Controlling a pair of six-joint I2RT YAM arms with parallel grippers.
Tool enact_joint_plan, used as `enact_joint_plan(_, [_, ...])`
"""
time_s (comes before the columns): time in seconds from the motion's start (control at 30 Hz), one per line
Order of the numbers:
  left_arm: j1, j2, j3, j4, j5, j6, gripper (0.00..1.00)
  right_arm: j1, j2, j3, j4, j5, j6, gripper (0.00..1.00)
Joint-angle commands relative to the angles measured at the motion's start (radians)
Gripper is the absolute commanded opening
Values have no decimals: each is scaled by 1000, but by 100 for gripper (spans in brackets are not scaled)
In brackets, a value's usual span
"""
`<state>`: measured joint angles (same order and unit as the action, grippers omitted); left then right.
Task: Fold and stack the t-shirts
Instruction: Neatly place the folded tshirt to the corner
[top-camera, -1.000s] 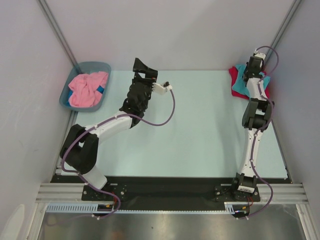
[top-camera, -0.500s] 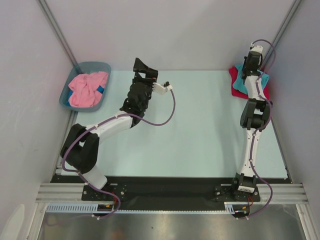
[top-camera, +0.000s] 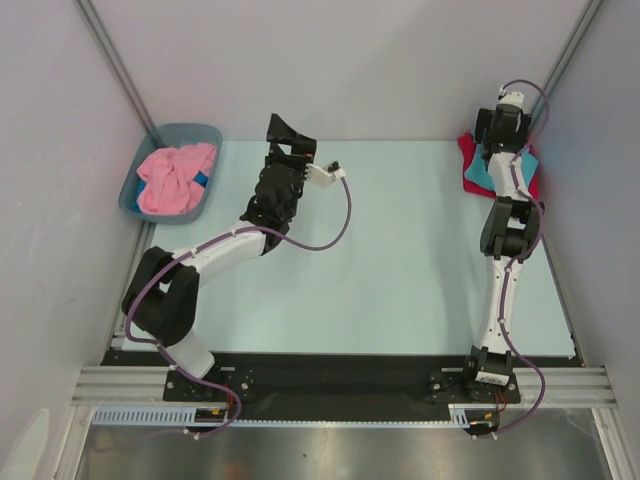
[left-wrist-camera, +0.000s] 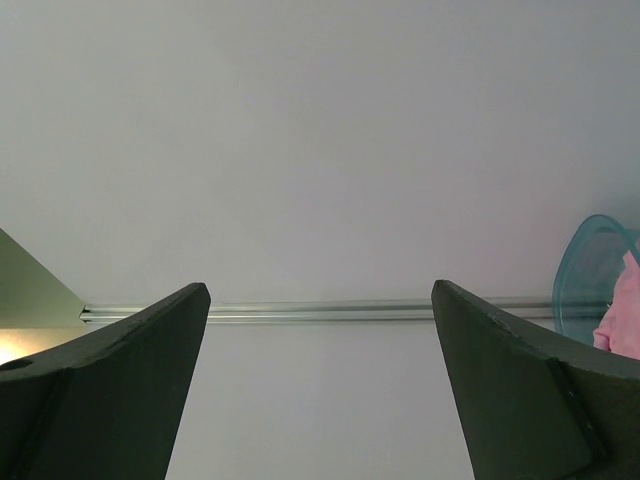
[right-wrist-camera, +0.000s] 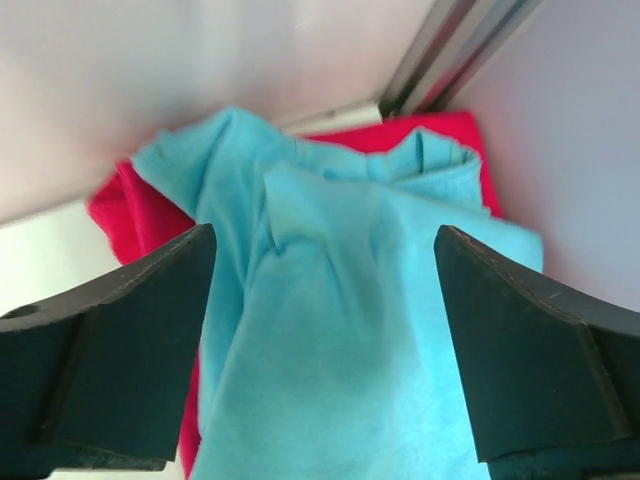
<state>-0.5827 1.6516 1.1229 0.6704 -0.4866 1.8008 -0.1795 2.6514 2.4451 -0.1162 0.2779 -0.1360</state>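
Note:
A turquoise t-shirt (right-wrist-camera: 350, 330) lies folded on top of a crimson red t-shirt (right-wrist-camera: 140, 220) in the far right corner of the table; the overhead view shows the turquoise (top-camera: 480, 172) and the red (top-camera: 467, 150) there too. My right gripper (right-wrist-camera: 325, 240) hangs just above the turquoise one, open, with nothing between its fingers. A crumpled pink t-shirt (top-camera: 175, 175) fills the tub at the far left. My left gripper (top-camera: 283, 133) is raised over the table's far middle-left, open and empty, facing the back wall.
The grey-blue plastic tub (top-camera: 190, 131) stands at the far left corner, and its rim (left-wrist-camera: 585, 270) shows at the right edge of the left wrist view. Grey walls and metal frame posts close in the table's back and sides.
My right gripper has opened and let go of the turquoise t-shirt, now lying on the red one. The right wrist shifted slightly toward the back wall. The left arm has not moved.

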Motion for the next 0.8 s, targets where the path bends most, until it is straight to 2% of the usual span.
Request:
enact_joint_plan(0.0, [-8, -9, 44, 37, 5, 20, 100, -11, -59, -43, 13, 26, 19, 93])
enact_joint_plan(0.03, [-8, -9, 43, 38, 3, 22, 100, -14, -62, -60, 13, 33, 27, 91])
enact_joint_plan(0.1, [-8, -12, 41, 38, 3, 20, 100, -23, -59, -77, 21, 58, 29, 81])
enact_joint_plan(0.13, [-8, -13, 38, 37, 3, 20, 100, -28, -53, -80, 23, 67, 36, 67])
enact_joint_plan(0.17, [-9, -13, 35, 35, 3, 22, 100, -34, -42, -66, 13, 73, 44, 38])
enact_joint_plan(0.2, [-9, -13, 34, 37, 3, 23, 100, -40, -22, -51, 6, 76, 55, 23])
enact_joint_plan(0.27, [-9, -13, 31, 40, 5, 26, 100, -55, -5, -22, -14, 84, 85, 3])
enact_joint_plan(0.37, [-12, -9, 34, 40, 5, 29, 100, -58, -4, -21, -4, 73, 82, 2])
enact_joint_plan(0.47, [-17, 0, 49, 40, 3, 32, 100, -54, 5, -14, -5, 14, 72, 6])
enact_joint_plan(0.77, [-22, 23, 77, 47, 0, 35, 100, -17, 22, 2, -7, -91, 39, 0])
